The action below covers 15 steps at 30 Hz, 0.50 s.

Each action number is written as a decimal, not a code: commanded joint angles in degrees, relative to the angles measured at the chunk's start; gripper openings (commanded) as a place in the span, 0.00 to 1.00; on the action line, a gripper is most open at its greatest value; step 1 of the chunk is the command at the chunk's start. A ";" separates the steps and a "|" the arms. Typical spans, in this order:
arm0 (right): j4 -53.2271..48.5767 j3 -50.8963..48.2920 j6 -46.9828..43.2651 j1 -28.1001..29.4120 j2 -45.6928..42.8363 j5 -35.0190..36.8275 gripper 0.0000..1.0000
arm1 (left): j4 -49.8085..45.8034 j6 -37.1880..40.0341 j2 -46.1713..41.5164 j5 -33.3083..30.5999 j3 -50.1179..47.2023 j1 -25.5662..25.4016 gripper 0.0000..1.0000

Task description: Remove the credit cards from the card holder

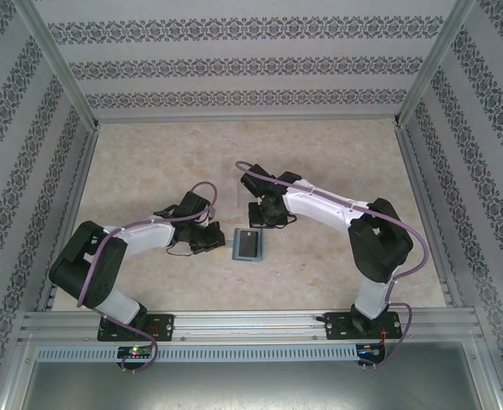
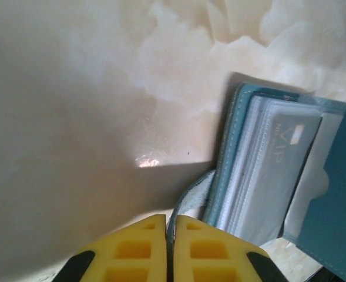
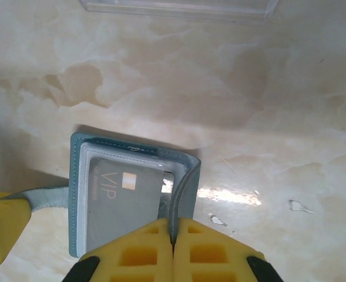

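While both grippers are clamped on it, the card holder rests on the marbled table (image 1: 336, 162), which takes up the middle of the top view. A clear box (image 3: 178, 6) shows its edge along the top of the right wrist view. The card holder (image 1: 248, 245) lies open just below the middle of the top view, between the two arm ends. A dark card (image 3: 123, 200) is tucked in its sleeve. The right gripper (image 3: 173, 251), at bottom centre, is pinched on the holder's raised flap edge, not on the card. The left gripper (image 2: 170, 254), also at bottom centre, is clenched on the thin grey tab (image 2: 187, 197).

If the right arm pulls now, the flap may only fold further while the card remains sleeved. A hard pull could slip the tab free, and the holder would drag along.

From above, the card is a plain dark patch. The right wrist view adds its lettering and both grips together. The left wrist view shows several stacked clear sleeves.
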 commanded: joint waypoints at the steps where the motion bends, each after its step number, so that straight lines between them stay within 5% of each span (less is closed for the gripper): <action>1: 5.98 -2.57 2.17 -0.85 -3.01 -3.93 0.04 | -7.03 3.46 -2.06 -1.85 3.27 1.18 0.15; 9: 11.03 -6.35 2.99 -1.67 -5.17 -6.58 0.05 | -14.55 3.81 -4.83 -2.57 11.25 1.18 0.30; 15: 12.43 -8.32 3.87 -2.66 -5.79 -7.37 0.05 | -15.93 2.93 -1.27 0.32 18.32 -2.83 0.33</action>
